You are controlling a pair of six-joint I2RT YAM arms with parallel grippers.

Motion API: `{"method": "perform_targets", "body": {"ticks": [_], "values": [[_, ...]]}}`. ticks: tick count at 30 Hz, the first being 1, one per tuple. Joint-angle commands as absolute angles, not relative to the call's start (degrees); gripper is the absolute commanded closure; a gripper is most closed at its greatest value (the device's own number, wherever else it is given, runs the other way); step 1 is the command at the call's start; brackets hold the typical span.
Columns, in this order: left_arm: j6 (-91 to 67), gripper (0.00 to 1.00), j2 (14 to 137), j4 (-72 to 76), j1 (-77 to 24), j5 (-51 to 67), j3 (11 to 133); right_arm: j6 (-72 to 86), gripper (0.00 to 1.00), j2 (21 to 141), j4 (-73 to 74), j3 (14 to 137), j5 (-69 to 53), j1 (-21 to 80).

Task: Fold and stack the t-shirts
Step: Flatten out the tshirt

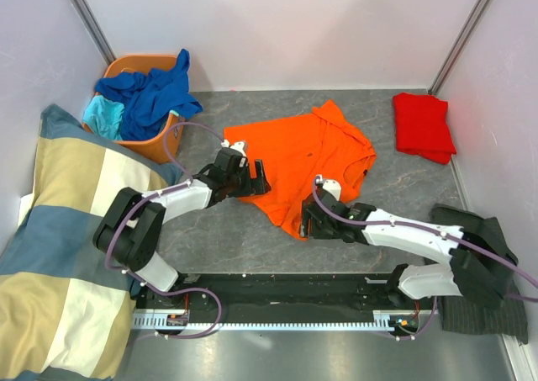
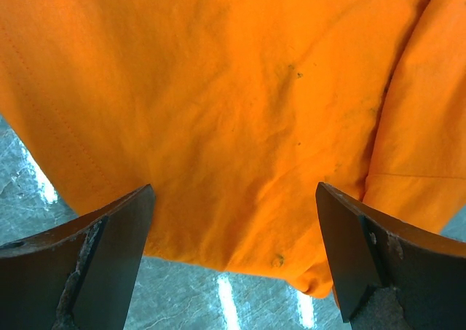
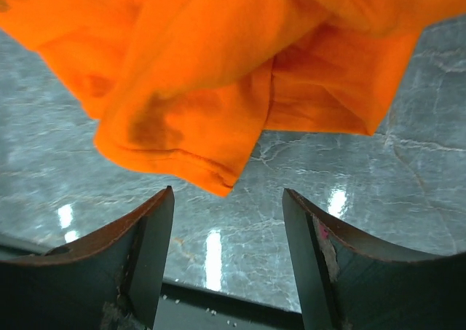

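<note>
A bright orange t-shirt (image 1: 298,158) lies spread and rumpled on the grey marbled table (image 1: 210,230). A folded red t-shirt (image 1: 423,125) lies at the back right. Royal blue (image 1: 151,91) and turquoise (image 1: 102,113) shirts fill an orange basket. My left gripper (image 1: 255,181) is open at the orange shirt's left hem; in the left wrist view the cloth (image 2: 233,111) lies between and beyond the fingers (image 2: 109,250). My right gripper (image 1: 309,221) is open at the shirt's near corner; in the right wrist view the folded corner (image 3: 189,148) hangs just ahead of the fingers (image 3: 153,250).
The orange basket (image 1: 155,145) stands at the back left. A big blue-cream-yellow checked blanket (image 1: 59,246) covers the left side. A dark grey cloth (image 1: 483,309) lies at the near right. White walls enclose the table on three sides.
</note>
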State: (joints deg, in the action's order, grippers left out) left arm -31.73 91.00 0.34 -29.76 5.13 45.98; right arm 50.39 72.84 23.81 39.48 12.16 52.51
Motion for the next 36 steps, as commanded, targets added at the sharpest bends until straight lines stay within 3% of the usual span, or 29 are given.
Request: {"method": "perform_targets", "body": {"ticks": [1, 15, 23, 33, 34, 36], "values": [[-31.9, 0.00, 87.9, 1.0, -30.1, 6.3, 44.9, 56.1, 0.31, 76.7, 22.0, 42.0, 18.5, 55.3], [-32.2, 0.00, 86.7, 1.2, -30.1, 6.4, 43.3, 56.3, 0.37, 84.6, 19.2, 41.4, 20.8, 56.2], [-32.2, 0.00, 87.0, 1.1, -30.1, 6.2, 43.3, 54.9, 0.45, 91.1, 16.5, 41.6, 16.9, 56.4], [-32.9, 0.00, 85.3, 1.3, -30.1, 4.7, 41.1, 54.2, 0.47, 95.2, 17.6, 42.2, 13.2, 60.0], [-33.1, 0.00, 85.3, 1.6, -30.1, 4.7, 41.0, 54.1, 0.48, 95.1, 17.7, 42.1, 13.1, 60.4], [-33.3, 0.00, 85.1, 1.7, -30.1, 4.7, 40.5, 54.1, 0.61, 95.0, 17.9, 41.6, 12.7, 60.8]]}}
